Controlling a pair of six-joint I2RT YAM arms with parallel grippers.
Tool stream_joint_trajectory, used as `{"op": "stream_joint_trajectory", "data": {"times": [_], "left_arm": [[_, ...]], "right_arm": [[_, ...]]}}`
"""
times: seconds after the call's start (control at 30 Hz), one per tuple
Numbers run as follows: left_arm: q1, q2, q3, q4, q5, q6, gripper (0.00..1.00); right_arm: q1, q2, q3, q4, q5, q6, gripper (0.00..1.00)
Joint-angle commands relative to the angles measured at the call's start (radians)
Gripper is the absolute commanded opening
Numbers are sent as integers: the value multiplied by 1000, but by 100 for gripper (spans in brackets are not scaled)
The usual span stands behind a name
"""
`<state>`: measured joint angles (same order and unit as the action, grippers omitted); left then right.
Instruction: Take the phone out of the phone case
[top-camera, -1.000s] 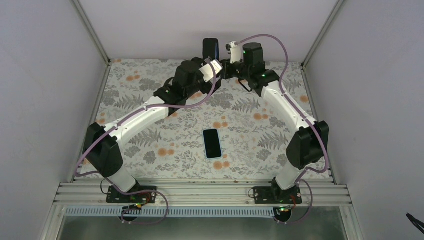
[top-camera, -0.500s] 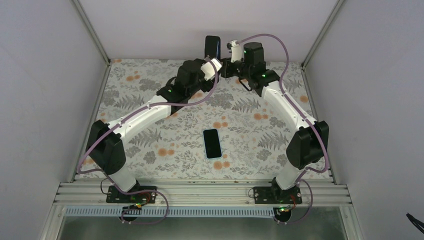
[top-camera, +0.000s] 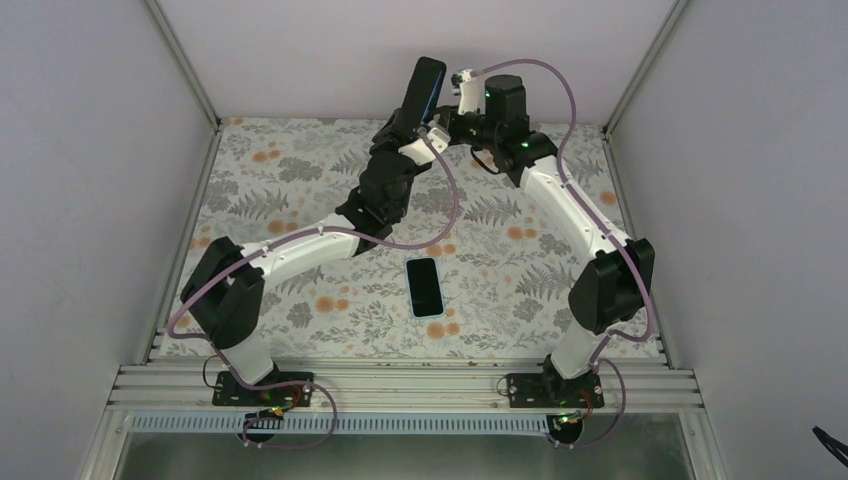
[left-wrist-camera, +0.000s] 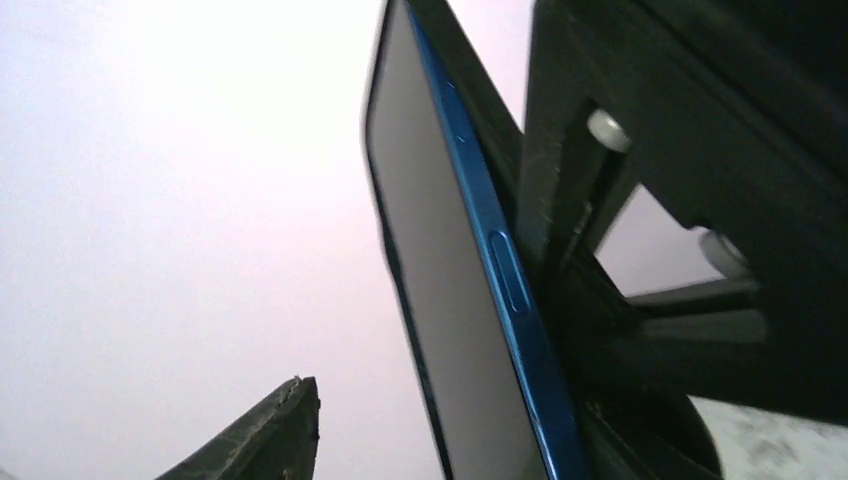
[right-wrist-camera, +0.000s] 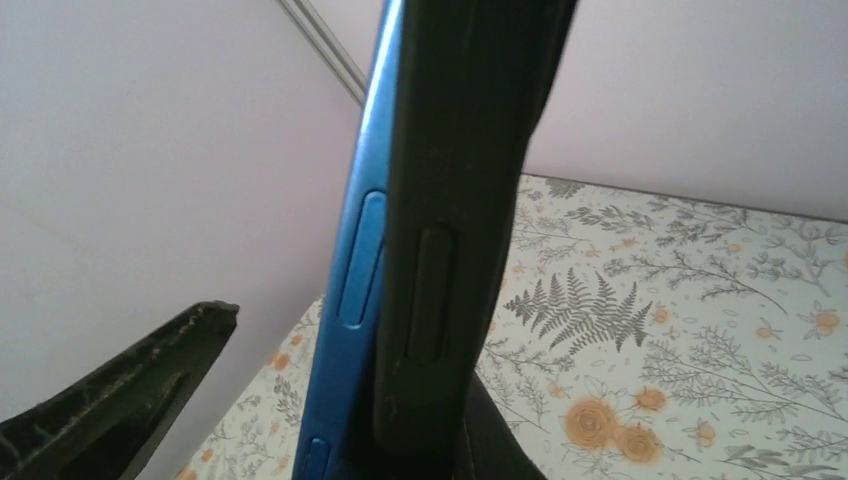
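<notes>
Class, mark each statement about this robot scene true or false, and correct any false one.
1. The black phone case is raised off the table. True.
2. The phone in it has a red edge. False: its edge is blue.
3. A second phone lies flat on the table between the two arms. True.
4. The table has a plain white surface. False: it bears a pattern of leaves and flowers.

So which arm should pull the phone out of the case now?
Left. The right gripper is clamped on the black case, holding it up, so it should anchor. The left gripper sits open around the blue phone, placed to grip and pull it free.
</notes>
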<state>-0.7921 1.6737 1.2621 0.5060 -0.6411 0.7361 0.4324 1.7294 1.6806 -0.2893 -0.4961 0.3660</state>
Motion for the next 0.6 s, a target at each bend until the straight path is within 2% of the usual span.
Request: {"op": "stream_joint_trajectory", "data": {"times": [0.0,0.13,0.23,0.3,0.43,0.57], "left_arm": [[55,41,-45,502,-213,292,57],[57,71,-57,633,-196,373,53],[58,83,-37,579,-191,346,48],[56,88,-30,552,-187,329,42],[52,84,-22,476,-156,276,24],[51,87,6,407,-135,231,11]], "right_arm": [[48,-53,-21,-90,-218,31,3],[49,-50,-46,-90,-301,27,3],[54,-56,-52,-93,-314,13,3],[55,-59,-60,-94,-329,4,3],[56,-59,-71,-90,-320,-6,3],[54,-50,-58,-123,-299,-35,3]]}}
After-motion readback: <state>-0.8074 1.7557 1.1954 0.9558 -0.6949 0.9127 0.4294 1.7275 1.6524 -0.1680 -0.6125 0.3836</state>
